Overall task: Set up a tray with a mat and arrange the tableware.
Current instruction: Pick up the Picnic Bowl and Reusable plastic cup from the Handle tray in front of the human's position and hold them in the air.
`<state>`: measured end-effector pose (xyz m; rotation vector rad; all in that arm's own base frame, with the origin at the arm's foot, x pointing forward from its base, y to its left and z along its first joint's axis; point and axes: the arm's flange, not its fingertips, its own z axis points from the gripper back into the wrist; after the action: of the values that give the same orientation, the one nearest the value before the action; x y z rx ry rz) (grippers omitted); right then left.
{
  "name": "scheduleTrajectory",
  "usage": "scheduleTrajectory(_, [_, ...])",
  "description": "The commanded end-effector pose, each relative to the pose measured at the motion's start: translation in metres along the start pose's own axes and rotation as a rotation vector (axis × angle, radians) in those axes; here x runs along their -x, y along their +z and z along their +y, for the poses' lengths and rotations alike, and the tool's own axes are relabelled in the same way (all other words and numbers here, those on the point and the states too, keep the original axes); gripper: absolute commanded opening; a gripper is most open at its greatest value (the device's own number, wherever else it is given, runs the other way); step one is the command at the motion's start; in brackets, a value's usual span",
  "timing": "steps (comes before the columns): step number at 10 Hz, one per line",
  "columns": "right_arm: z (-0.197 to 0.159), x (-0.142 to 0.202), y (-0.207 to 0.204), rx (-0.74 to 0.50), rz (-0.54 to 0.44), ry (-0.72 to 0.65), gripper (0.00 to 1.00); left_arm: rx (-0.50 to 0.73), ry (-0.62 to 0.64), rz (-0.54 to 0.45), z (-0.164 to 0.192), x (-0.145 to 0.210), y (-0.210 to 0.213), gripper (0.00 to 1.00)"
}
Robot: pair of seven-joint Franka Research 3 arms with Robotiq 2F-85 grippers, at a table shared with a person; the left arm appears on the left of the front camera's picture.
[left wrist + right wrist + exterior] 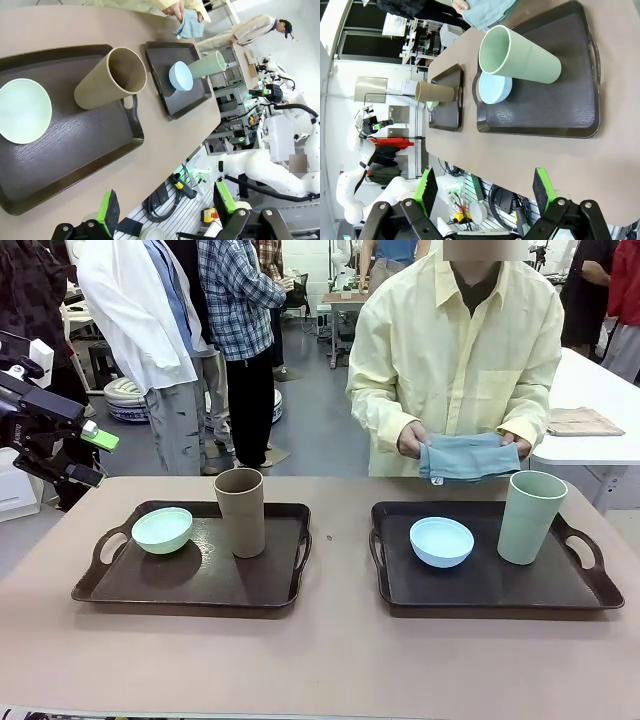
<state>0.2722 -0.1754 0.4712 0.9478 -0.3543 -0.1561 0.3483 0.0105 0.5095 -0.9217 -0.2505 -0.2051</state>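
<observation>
Left tray (pixel 190 598): mint bowl (pixel 162 530), brown tumbler (pixel 240 512); right tray (pixel 490 592): blue bowl (pixel 441 541), green tumbler (pixel 531 517).

Two dark trays on the table (pixel 330 660): left tray (pixel 215 585) & right tray (pixel 500 585). Two small round bowls, 1 per tray: mint green bowl (pixel 162 530) toward the table's left end, light blue bowl (pixel 441 541) toward its right. Two tall tumblers, also 1 per tray: brown tumbler (pixel 240 512), pale green tumbler (pixel 532 517). One folded blue mat (pixel 468 458), held above the table's far edge by 1 person (pixel 455 350). One tan cloth (pixel 583 421) lies off the table, beyond its far right corner.
</observation>
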Motion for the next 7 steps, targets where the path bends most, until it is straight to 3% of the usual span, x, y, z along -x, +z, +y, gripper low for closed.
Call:
scheduleTrajectory(1, [-0.0010,-0.0019,0.0004,-0.024,-0.007,0.012,1.00,0.024,-0.012,-0.006,0.0023,0.0003,0.0007,1.00])
scheduleTrajectory(7, [-0.0010,-0.0019,0.0004,-0.024,-0.007,0.012,1.00,0.024,-0.012,-0.006,0.0023,0.0003,0.0007,1.00])
